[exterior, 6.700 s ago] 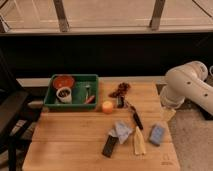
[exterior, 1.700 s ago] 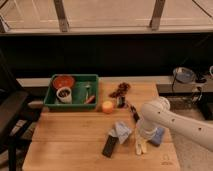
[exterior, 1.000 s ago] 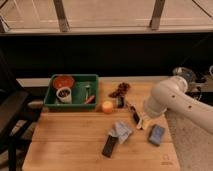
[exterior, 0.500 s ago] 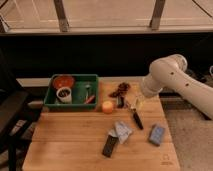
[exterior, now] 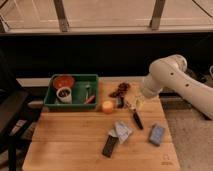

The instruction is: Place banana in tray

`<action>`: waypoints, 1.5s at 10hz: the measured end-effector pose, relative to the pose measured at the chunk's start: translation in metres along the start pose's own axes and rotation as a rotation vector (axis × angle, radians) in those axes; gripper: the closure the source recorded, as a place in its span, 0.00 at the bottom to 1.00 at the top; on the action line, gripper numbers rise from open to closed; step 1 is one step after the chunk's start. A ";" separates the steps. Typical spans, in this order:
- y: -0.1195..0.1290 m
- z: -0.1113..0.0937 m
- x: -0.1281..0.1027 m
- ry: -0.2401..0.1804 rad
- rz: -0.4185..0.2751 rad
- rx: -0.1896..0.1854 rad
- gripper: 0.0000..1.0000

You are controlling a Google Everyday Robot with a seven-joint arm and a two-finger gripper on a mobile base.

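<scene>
The green tray (exterior: 51, 95) stands at the back left of the wooden table. It holds a red bowl (exterior: 63, 80), a white cup (exterior: 64, 94) and an orange stick-like item (exterior: 90, 99). My gripper (exterior: 134, 103) hangs from the white arm (exterior: 167, 80) over the back middle-right of the table, to the right of the tray. It is shut on the pale yellow banana (exterior: 139, 103), which it holds above the tabletop. The banana's old spot in front of the arm is bare.
An orange fruit (exterior: 107, 106) and a dark red bunch (exterior: 121, 90) lie between gripper and tray. A black-handled tool (exterior: 136, 119), a blue-white packet (exterior: 121, 130), a black bar (exterior: 109, 146) and a blue sponge (exterior: 156, 134) lie at the front. A dark chair (exterior: 12, 107) stands left.
The arm came down on the banana at the front right, took hold of it, lifted it and has carried it back and left toward the tray.
</scene>
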 end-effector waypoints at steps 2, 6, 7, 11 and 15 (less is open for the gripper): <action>-0.033 0.009 -0.016 -0.008 -0.076 0.005 1.00; -0.088 0.040 -0.052 -0.053 -0.180 0.019 1.00; -0.104 0.048 -0.063 -0.068 -0.213 0.026 1.00; -0.157 0.072 -0.103 -0.134 -0.309 0.066 1.00; -0.202 0.088 -0.159 -0.193 -0.414 0.080 1.00</action>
